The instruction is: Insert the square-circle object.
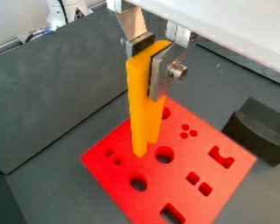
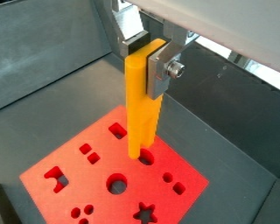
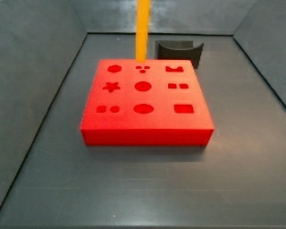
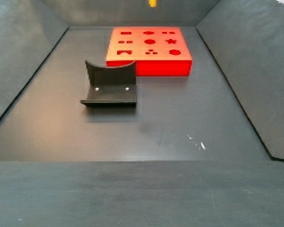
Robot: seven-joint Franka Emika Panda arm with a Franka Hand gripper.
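The gripper [image 1: 149, 59], clamped on the upright bar [image 1: 143, 105], holds its lower end well above the red block [image 1: 119, 175]; full insertion is judged outstanding.

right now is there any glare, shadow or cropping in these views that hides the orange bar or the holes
In both wrist views the gripper clamps the square-circle object, sharp and evenly lit; the red block looks saturated, yet its holes read clearly. In a side view the bar is cropped by the frame edge, gripper unseen. In a side view faint glare spots mark the floor, and only the bar's tip shows.
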